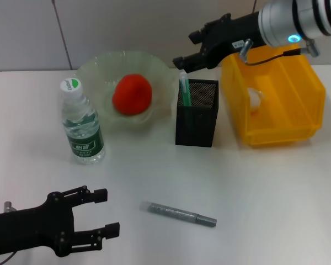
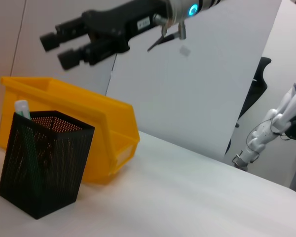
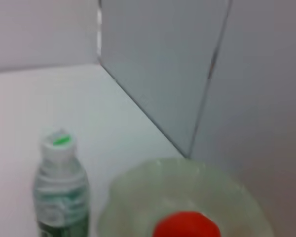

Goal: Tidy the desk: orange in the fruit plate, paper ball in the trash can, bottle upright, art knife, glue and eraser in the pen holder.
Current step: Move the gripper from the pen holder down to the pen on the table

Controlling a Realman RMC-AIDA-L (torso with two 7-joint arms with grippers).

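While the orange [image 1: 132, 94] sits in the fruit plate [image 1: 97, 69] and the bottle [image 1: 81, 125] stands upright beside it, the head view shows the right gripper [image 1: 187, 51] raised above the pen holder [image 1: 196, 112], its fingers a little apart and holding nothing. A white-capped green stick leans inside the holder; what appears to be the paper ball [image 1: 256, 99] lies in the trash can [image 1: 276, 102]. A grey pen-like tool [image 1: 181, 214] lies on the desk [image 1: 265, 187], near the left gripper [image 1: 102, 212], low at the front with fingers wide. From the left wrist, the right gripper [image 2: 61, 47] hangs over holder [image 2: 42, 160] and can [image 2: 96, 131]. From the right wrist, bottle [image 3: 59, 195], plate [image 3: 138, 197] and orange [image 3: 186, 226] appear.
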